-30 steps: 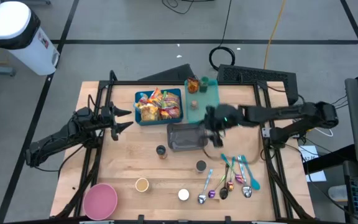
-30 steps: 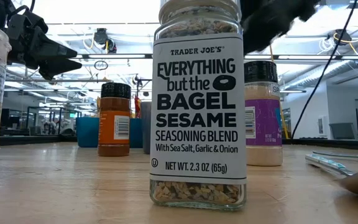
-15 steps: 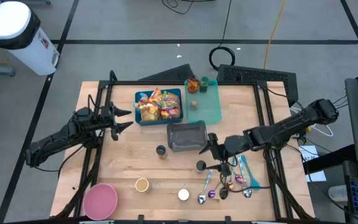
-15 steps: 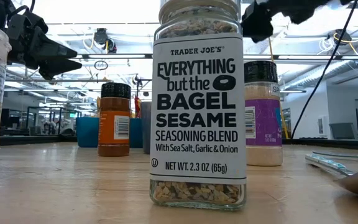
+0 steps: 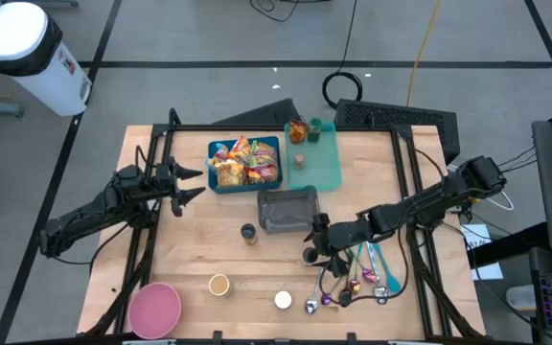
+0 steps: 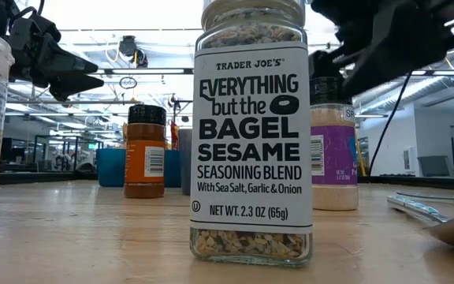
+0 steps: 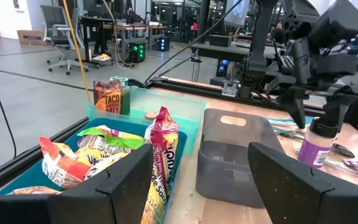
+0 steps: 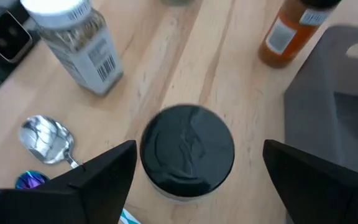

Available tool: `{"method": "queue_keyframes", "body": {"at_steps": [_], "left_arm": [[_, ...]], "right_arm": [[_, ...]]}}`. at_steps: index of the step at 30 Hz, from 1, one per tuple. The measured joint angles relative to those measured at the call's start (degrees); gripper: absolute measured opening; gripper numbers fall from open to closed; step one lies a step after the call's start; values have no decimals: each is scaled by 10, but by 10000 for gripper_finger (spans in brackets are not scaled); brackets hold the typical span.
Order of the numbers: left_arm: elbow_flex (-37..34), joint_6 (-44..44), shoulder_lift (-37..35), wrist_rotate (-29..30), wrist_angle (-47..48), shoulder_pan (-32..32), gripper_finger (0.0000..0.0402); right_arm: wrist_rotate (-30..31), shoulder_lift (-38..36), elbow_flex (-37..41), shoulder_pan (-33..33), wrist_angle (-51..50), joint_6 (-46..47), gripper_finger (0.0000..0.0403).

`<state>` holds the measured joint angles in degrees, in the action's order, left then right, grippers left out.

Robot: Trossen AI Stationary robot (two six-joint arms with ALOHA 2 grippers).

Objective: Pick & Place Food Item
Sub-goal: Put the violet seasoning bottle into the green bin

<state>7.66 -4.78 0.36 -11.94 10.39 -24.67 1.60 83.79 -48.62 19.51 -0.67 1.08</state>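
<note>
Overhead, the right gripper (image 5: 316, 245) hovered above the black-capped purple-label jar (image 5: 310, 256) beside the grey bin (image 5: 287, 210). Wrist-side, its fingers (image 8: 107, 171) stood spread wide around the cap — not touching. Left gripper (image 5: 192, 182) waited open near the snack bin (image 5: 244, 162).

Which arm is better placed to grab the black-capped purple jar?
The right. Its open pincer hovers right over the purple jar, straddling the black cap. The left pincer waits open near the snack bin.
</note>
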Motion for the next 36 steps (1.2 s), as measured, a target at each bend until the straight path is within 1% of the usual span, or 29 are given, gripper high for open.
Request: {"method": "queue_keyframes", "body": {"at_steps": [5,8,11,16,17,22,25,28,32,36], "left_arm": [[0,0,0,0,0,0,271],[0,0,0,0,0,0,271],[0,0,0,0,0,0,271],[0,0,0,0,0,0,271],[0,0,0,0,0,0,271],[0,0,0,0,0,0,271],[0,0,0,0,0,0,271],[0,0,0,0,0,0,271],[0,0,0,0,-1,0,271],[0,0,0,0,0,0,271]], "right_arm": [[-1,7,0,0,0,0,321],[-1,5,0,0,4,0,301],[-1,2,0,1,6,8,270],[-3,3,0,0,3,38,201],[-3,3,0,0,3,39,192],[-3,-32,-6,-3,-27,41,192],[1,-74,-11,-13,-43,49,192],[20,-124,-13,-33,-48,58,195],[45,-191,-13,-73,-72,58,211],[45,-244,-14,-139,-108,57,197]]}}
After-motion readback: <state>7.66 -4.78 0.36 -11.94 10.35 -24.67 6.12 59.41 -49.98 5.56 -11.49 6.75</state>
